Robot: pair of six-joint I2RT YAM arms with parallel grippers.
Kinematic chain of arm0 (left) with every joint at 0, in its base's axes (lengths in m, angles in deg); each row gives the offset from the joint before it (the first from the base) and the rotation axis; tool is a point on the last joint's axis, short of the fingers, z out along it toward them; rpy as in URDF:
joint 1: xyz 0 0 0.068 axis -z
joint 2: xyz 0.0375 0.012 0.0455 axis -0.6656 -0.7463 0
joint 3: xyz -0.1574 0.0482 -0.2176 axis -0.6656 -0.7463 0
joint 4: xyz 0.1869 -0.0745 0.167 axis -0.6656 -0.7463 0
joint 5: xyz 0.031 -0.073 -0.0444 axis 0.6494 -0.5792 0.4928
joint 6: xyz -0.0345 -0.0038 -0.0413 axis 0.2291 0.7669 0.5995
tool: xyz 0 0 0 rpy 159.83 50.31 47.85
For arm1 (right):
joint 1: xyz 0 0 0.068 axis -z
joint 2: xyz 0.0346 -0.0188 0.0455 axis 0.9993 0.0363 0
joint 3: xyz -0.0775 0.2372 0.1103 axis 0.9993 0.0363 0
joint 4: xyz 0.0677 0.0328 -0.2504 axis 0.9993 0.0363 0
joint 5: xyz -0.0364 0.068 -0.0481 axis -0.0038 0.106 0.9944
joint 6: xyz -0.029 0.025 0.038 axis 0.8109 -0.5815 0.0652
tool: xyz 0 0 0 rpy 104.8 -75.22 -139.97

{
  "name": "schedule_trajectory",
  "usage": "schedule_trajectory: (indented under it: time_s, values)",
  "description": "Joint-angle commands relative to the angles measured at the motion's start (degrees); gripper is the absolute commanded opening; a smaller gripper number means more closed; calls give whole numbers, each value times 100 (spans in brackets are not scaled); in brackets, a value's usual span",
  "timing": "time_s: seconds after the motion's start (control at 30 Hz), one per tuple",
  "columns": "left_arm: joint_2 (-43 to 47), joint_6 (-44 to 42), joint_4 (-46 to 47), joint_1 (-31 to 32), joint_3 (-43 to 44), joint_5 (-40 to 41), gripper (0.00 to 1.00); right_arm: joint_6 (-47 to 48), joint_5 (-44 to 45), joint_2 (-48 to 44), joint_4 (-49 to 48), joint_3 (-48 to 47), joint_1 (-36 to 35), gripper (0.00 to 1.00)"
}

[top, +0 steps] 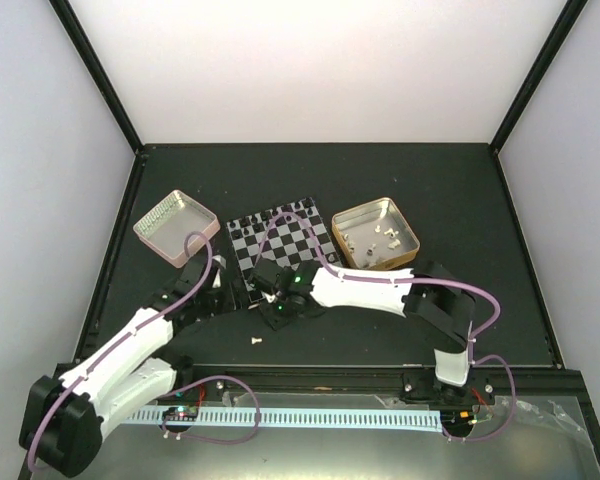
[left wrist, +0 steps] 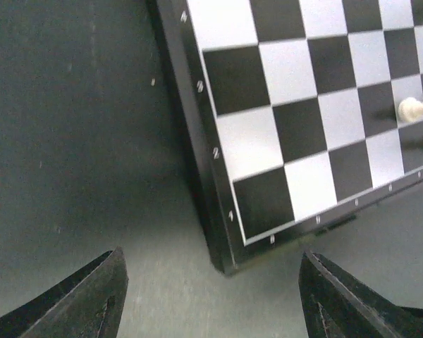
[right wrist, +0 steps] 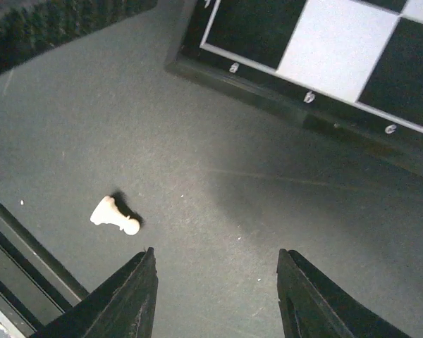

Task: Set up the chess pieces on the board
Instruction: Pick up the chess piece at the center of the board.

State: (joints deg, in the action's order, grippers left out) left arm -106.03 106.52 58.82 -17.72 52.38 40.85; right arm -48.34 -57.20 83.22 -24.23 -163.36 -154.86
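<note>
A dark bench [top: 500, 220] boxed in by white walls is what I'm working over. The chessboard [top: 280, 238] sits near the middle, with a gold-rimmed tin [top: 414, 240] just to its right and a pale pink tin [top: 180, 235] to its left.

From above I judge the setup to be well along. Many tiny dark figures stand in rows along the board's far edge, too small for me to name, and most squares are bare. Loose white pieces [top: 365, 240] lie in the gold-rimmed tin, so a good share of the set is waiting. My left wrist view shows the board's near corner, with two or three white chessmen [left wrist: 411, 109] on squares at the right margin.

One white pawn [right wrist: 115, 215] lies on its side on the bench, off the board and close to its near edge. My right tool [right wrist: 215, 296] hovers just beside that pawn, jaws parted with nothing between them. My left tool [left wrist: 211, 303] hangs by the board's corner, likewise spread and holding nothing. I reckon the fallen pawn is the next thing to collect.
</note>
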Motion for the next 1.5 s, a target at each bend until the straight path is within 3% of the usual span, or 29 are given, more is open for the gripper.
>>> schedule_trajectory:
  time_s: [0.0,0.33,0.5,0.83,1.47]
  values:
    - [531,437,-925,-37,-13,-113,67,714,480,-23,-343,33,-498,47]
    - [2162,1290,-1510,-82,481,2432,68,1427,425,348,-889,134,-952,43]
    - [2355,1275,-1848,-174,939,3031,70,1819,409,498,-916,199,-1018,43]
    - [2207,1001,-1558,-230,1073,2919,75,1422,885,575,-482,147,-1032,47]
    - [2046,789,-1165,-275,947,2561,76,394,1523,-56,-114,902,-1027,50]
